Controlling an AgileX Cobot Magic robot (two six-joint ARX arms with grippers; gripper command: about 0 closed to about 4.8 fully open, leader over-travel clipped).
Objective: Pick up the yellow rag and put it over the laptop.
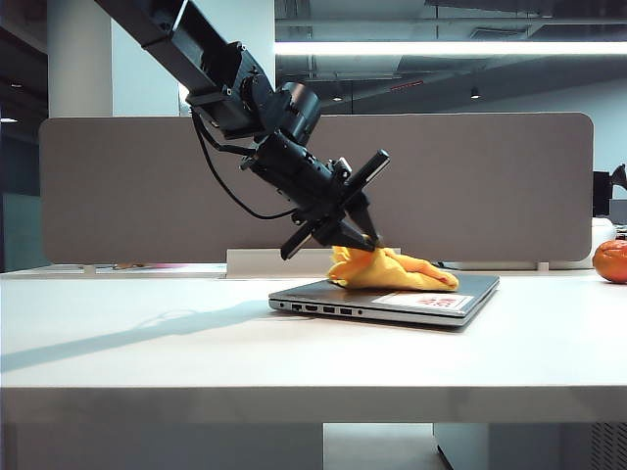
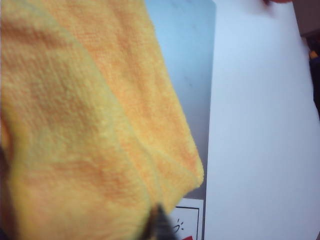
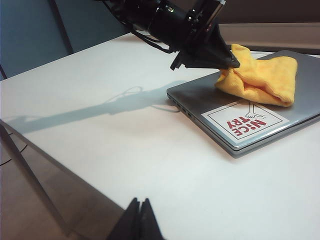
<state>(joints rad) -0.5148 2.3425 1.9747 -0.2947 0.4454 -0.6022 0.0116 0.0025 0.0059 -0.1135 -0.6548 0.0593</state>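
Rag down on the laptop, left gripper at its near end.

From the left, the left gripper (image 1: 364,238) slants down from ten o'clock onto the bunched end of the rag (image 1: 392,269); whether its jaws pinch the cloth or have parted I cannot tell. The rag lies on the lid of the laptop (image 1: 343,291), long axis toward three o'clock, overlapping the edge of the sticker (image 3: 245,121). Letting go and backing off seems what's left. The right gripper (image 3: 137,219), pressed together, waits low over the table (image 1: 147,352).

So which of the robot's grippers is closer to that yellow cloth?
The left. The left gripper touches the yellow rag lying on the laptop; the right gripper sits far off, over bare table.
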